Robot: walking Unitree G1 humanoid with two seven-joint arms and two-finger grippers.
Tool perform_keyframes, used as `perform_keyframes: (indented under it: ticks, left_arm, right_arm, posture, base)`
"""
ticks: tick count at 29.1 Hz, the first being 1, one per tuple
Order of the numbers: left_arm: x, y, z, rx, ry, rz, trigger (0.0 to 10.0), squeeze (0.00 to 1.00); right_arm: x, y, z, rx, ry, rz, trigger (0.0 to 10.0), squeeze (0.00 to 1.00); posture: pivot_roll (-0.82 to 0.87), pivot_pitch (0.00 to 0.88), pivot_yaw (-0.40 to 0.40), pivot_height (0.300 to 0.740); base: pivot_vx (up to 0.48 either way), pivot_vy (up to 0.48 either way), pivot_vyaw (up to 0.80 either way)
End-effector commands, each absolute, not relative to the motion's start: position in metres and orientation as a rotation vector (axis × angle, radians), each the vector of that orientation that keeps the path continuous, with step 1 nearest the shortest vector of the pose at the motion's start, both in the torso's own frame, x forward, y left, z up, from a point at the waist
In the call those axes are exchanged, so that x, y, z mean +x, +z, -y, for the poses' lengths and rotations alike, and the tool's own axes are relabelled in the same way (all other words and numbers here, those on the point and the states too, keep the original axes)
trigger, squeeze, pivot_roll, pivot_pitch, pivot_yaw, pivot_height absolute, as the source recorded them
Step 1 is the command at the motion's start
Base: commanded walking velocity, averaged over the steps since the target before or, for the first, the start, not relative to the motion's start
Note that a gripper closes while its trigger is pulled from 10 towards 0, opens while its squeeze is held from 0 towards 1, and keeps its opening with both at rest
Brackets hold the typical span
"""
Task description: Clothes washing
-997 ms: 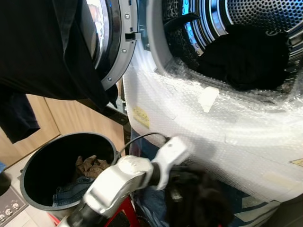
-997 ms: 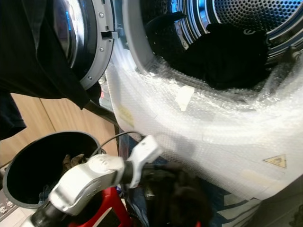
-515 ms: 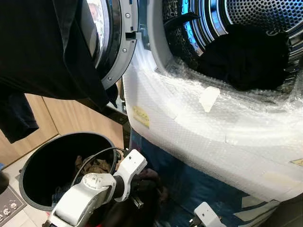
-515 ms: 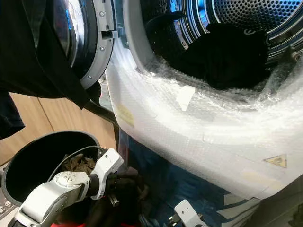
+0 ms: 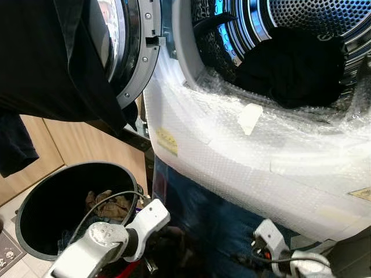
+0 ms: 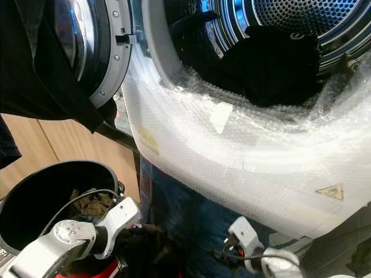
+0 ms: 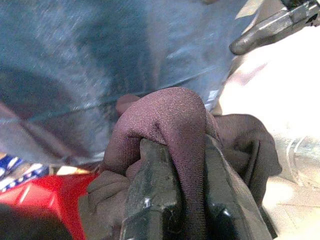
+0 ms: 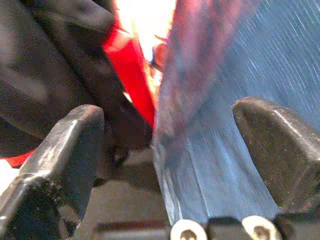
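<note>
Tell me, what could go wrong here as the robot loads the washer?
The left gripper is shut on a dark maroon garment, low beside the black bin; lifting it, the cloth might snag on the bubble wrap over the drum's rim. The right gripper is open and empty by the blue plastic sheeting below the washer; it may tangle with the left arm's load.

- The floor (image 5: 8,277) shows pale at the lower left corner, with wooden cabinet fronts (image 5: 69,145) behind.
- A dark round bin (image 5: 35,197) stands on it, holding crumpled clothes (image 5: 107,204).
- The washing machine (image 5: 243,168), wrapped in bubble wrap, stands just beside the bin.
</note>
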State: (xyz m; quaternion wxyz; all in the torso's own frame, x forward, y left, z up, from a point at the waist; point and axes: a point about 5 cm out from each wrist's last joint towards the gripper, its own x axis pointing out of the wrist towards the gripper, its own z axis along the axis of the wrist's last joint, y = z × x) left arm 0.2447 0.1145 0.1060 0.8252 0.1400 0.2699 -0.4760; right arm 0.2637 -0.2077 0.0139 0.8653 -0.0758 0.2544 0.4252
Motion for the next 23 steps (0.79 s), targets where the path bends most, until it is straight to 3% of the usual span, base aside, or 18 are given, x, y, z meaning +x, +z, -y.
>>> perform_keyframes:
  ticks: [1,7,10,14,23]
  left_arm:
    - [0.248,0.114,-0.107,0.305,-1.044,-0.530,0.0,0.00]
    - [0.250,0.114,-0.103,0.318,-1.058,-0.517,0.0,0.00]
    - [0.254,0.116,-0.093,0.329,-1.073,-0.484,0.0,0.00]
    - [0.255,0.118,-0.085,0.326,-1.094,-0.464,0.0,0.00]
    - [0.263,0.124,-0.066,0.361,-1.112,-0.421,0.0,0.00]
  right_arm:
    - [0.258,0.020,0.208,-0.108,0.967,-0.501,10.0,1.00]
    - [0.257,0.029,0.206,-0.074,1.033,-0.463,10.0,1.00]
    - [0.249,0.029,0.203,-0.176,1.144,-0.511,10.0,1.00]
    - [0.247,0.024,0.202,-0.215,1.152,-0.557,10.0,1.00]
    - [0.252,0.034,0.178,-0.104,1.168,-0.529,10.0,1.00]
  posture:
    - [0.27,0.054,-0.050,0.740]
    - [0.26,0.057,-0.051,0.740]
    - [0.26,0.055,-0.051,0.740]
    - [0.26,0.052,-0.051,0.740]
    - [0.26,0.048,-0.059,0.740]
  base:
    - [0.000,0.000,0.00]
    - [0.000,0.000,0.00]
    - [0.000,0.000,0.00]
    - [0.000,0.000,0.00]
    - [0.000,0.000,0.00]
